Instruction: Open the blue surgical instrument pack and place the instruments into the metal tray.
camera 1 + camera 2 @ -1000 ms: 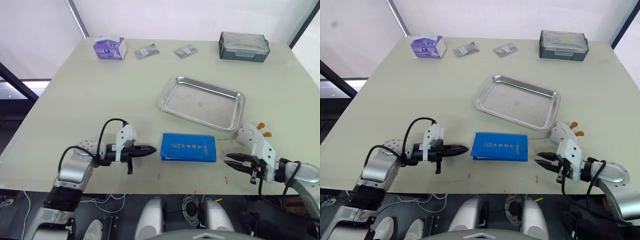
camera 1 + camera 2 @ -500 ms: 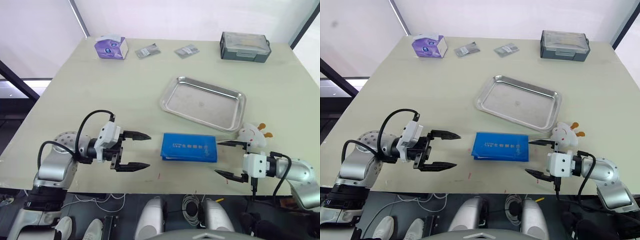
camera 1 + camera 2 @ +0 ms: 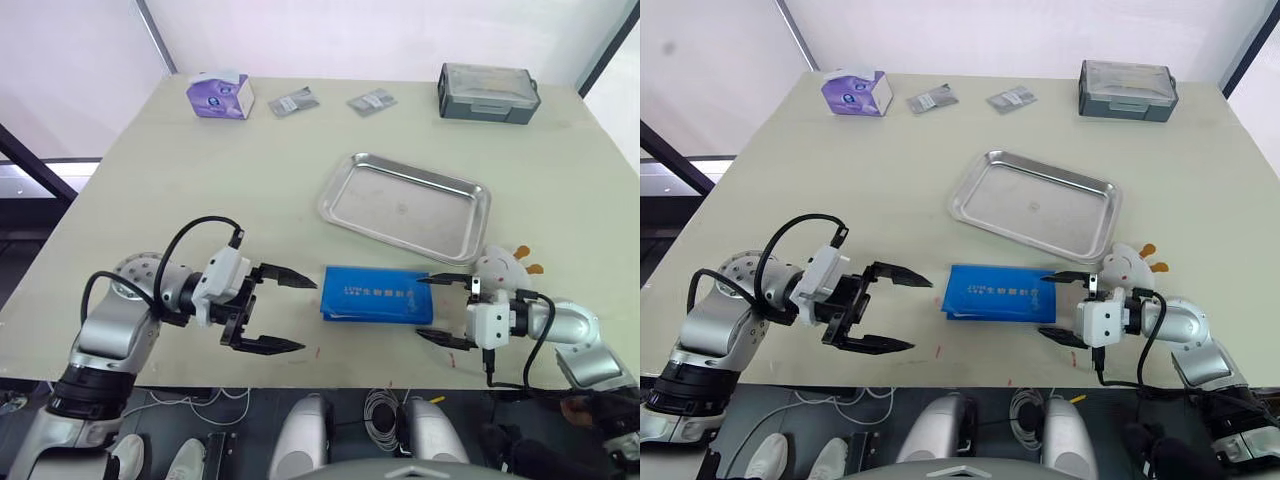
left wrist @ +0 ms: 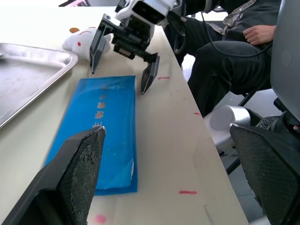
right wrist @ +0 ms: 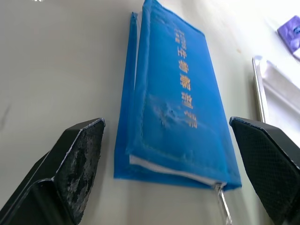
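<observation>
Still-folded blue surgical instrument pack (image 3: 377,294) flat, white print up; left claw (image 3: 285,314), right claw (image 3: 434,309) wide open, empty.

1. The blue surgical instrument pack (image 5: 176,98) carries one line of pale printed characters along its outer face; they resemble Chinese script, but none can be made out for certain.
2. The purple box (image 3: 220,96) at the far table corner shows a white mark, unreadable.
</observation>
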`<state>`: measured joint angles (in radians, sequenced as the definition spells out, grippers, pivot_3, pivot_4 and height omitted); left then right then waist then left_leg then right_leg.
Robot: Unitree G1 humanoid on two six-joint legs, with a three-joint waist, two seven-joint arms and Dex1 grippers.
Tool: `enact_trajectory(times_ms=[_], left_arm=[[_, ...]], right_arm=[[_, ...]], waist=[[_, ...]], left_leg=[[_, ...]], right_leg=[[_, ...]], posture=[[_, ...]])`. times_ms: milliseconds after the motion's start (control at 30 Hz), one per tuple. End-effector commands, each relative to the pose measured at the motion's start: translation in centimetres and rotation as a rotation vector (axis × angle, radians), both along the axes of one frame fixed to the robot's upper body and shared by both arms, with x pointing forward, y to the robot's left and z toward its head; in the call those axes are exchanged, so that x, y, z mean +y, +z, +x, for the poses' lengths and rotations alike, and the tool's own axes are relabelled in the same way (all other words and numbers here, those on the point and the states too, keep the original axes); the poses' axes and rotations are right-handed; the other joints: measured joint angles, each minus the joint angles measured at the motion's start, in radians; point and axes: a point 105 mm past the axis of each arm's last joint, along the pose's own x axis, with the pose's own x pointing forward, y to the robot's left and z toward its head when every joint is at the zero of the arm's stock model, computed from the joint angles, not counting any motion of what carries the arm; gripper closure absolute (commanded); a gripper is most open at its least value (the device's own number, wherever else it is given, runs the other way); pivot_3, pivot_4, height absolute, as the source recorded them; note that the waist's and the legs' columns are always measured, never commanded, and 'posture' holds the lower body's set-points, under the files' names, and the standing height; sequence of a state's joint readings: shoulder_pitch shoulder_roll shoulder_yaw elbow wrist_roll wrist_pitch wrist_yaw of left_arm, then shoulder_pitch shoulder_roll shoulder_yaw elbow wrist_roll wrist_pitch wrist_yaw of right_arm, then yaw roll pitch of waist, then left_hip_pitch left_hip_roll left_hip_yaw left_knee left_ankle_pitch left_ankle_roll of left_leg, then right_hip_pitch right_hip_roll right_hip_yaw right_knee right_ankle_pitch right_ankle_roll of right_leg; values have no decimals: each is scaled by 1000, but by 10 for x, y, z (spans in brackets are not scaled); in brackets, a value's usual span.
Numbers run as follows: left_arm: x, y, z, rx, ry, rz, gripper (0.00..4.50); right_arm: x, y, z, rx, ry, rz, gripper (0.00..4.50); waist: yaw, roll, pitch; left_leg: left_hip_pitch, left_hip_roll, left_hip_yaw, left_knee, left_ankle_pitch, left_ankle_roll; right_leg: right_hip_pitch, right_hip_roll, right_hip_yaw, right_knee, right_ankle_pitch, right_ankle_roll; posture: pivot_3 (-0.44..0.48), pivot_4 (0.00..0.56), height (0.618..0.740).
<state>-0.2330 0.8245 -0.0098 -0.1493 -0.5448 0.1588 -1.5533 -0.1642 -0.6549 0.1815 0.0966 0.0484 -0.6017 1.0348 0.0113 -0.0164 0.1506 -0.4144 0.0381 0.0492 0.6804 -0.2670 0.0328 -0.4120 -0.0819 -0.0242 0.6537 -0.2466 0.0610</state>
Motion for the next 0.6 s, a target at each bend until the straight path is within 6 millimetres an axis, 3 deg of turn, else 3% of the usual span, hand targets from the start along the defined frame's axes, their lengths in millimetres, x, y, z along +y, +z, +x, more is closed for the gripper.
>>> enact_trajectory(times_ms=[33,67,133,233,367,433,600], left_arm=[[-2,9,-7,-25,-64,-10,24],[-2,10,-7,-23,-64,-14,0],[-3,10,-7,-23,-65,-16,0],[-3,11,-6,-31,-59,-23,0],[-3,11,-4,-30,-46,-34,0],[-2,12,-1,-31,-25,-49,0],[2,12,6,-40,14,-63,0]], right_arm=[[1,8,3,-44,4,22,0],[1,7,4,-46,3,24,397],[2,7,4,-49,4,23,543],[3,7,5,-57,17,14,2072],[6,7,2,-62,43,9,3277],[7,7,1,-60,60,7,4315],[8,12,-4,-15,92,12,4419]], waist=[[0,0,0],[0,0,0],[0,0,0],[0,0,0],[0,0,0],[0,0,0],[0,0,0]], left_leg=[[0,0,0,0,0,0],[0,0,0,0,0,0],[0,0,0,0,0,0],[0,0,0,0,0,0],[0,0,0,0,0,0],[0,0,0,0,0,0],[0,0,0,0,0,0]], right_leg=[[0,0,0,0,0,0],[0,0,0,0,0,0],[0,0,0,0,0,0],[0,0,0,0,0,0],[0,0,0,0,0,0],[0,0,0,0,0,0],[0,0,0,0,0,0]], posture=[[0,150,727],[0,150,727],[0,150,727],[0,150,727],[0,150,727],[0,150,727],[0,150,727]])
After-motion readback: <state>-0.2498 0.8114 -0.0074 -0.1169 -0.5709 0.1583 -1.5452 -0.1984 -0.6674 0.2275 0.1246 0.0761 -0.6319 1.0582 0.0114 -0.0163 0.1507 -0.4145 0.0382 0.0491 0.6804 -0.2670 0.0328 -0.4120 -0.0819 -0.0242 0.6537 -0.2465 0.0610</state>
